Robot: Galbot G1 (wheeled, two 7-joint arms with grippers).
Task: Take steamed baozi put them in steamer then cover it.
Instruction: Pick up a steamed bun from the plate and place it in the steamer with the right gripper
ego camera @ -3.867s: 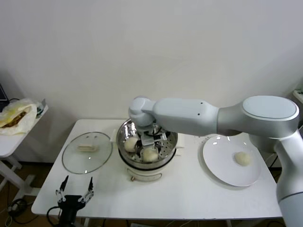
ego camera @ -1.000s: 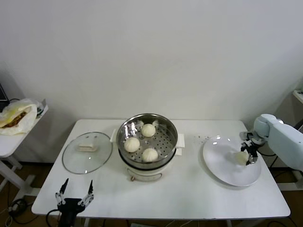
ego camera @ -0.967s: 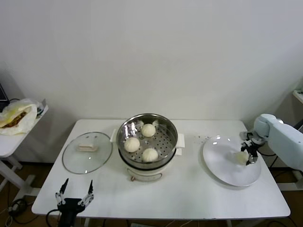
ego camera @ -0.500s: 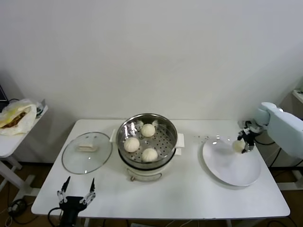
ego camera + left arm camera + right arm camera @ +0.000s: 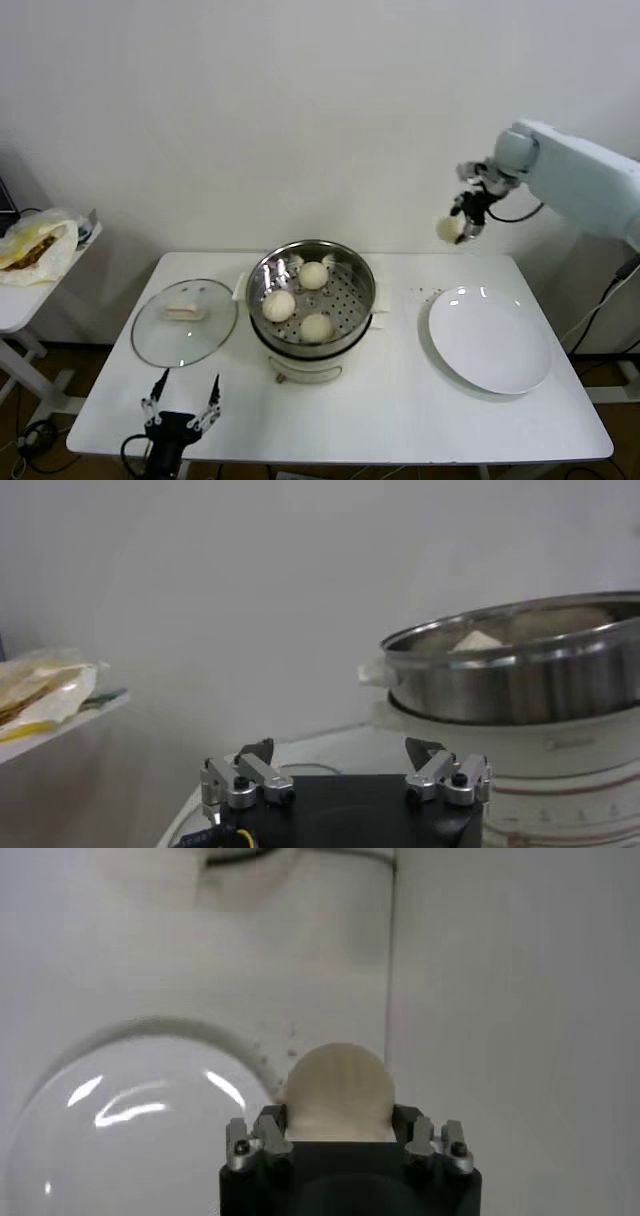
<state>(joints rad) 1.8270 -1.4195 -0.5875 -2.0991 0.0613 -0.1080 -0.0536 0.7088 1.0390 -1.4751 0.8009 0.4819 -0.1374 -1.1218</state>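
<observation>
Right gripper [image 5: 463, 222], clamped on a round cream-white steamed baozi [image 5: 449, 228], is held high above the table's far edge, between the shiny steel steamer [image 5: 311, 300] and flat white plate [image 5: 489, 339]. Left gripper [image 5: 181, 413] is parked with jaws spread at the near-left edge.

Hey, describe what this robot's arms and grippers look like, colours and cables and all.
The right arm has smooth, rounded white-grey shells, with a thin black cable looping near the wrist. The right gripper and left gripper are black-bodied with black fingers on short silver metal links fixed by dark screws.
</observation>
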